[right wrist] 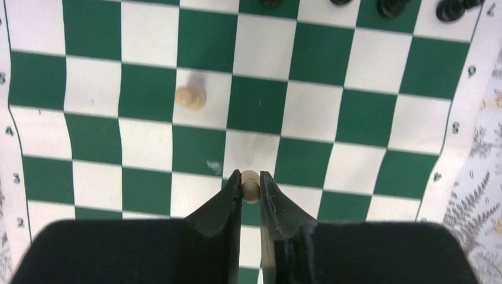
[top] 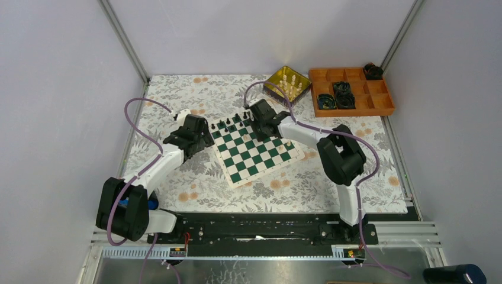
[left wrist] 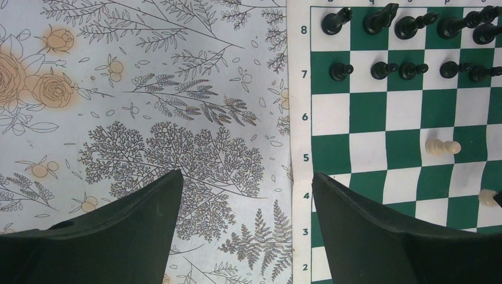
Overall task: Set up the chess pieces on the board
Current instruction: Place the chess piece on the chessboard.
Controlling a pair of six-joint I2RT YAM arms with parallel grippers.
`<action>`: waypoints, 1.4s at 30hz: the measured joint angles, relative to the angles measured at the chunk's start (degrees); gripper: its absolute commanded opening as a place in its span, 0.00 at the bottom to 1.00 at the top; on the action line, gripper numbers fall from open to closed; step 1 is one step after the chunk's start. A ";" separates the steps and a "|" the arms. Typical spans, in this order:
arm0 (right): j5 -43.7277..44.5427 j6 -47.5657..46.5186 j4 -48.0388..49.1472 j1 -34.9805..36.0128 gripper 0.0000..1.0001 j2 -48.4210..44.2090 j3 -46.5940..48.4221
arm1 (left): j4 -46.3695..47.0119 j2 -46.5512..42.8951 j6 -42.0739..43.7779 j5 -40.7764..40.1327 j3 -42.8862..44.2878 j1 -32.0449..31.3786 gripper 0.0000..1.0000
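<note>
The green and white board (top: 260,157) lies at the table's middle. Two rows of black chess pieces (top: 234,122) stand along its far left edge, also in the left wrist view (left wrist: 379,70). My right gripper (right wrist: 251,177) is shut on a cream pawn (right wrist: 251,186), low over a mid-board square (right wrist: 148,35). Another cream pawn (right wrist: 190,97) stands upright a few squares away; it also shows in the left wrist view (left wrist: 443,148). My left gripper (left wrist: 247,177) is open and empty over the floral cloth, at the board's numbered edge (left wrist: 303,157).
A gold tin (top: 287,83) with several cream pieces stands at the back. An orange compartment tray (top: 352,90) with coiled black cables is at the back right. Floral cloth (top: 177,94) covers the table. My left gripper (top: 198,135) and my right gripper (top: 260,118) flank the black rows.
</note>
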 measured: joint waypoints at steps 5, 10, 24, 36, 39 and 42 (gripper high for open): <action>2.08 0.04 1.49 0.55 0.02 -5.84 -7.30 | -0.02 -0.39 0.00 0.04 0.00 0.00 0.88; 3.63 0.13 2.62 0.81 0.01 -9.70 -13.46 | -0.02 -0.87 0.00 0.33 0.00 0.00 0.88; 7.28 1.16 4.98 1.16 0.01 -13.07 -20.70 | 0.00 -1.33 -0.02 0.90 -0.83 0.00 0.88; 8.72 1.44 7.02 1.16 0.07 -13.07 -21.00 | 0.00 -1.36 0.00 1.14 -1.01 -0.02 0.88; 8.72 1.66 7.04 1.16 0.12 -13.07 -21.03 | 0.02 -1.33 0.00 1.14 -1.18 -0.02 0.88; 8.72 2.03 7.21 1.16 0.16 -13.07 -21.38 | 0.00 -1.33 0.00 1.25 -1.51 -0.02 0.88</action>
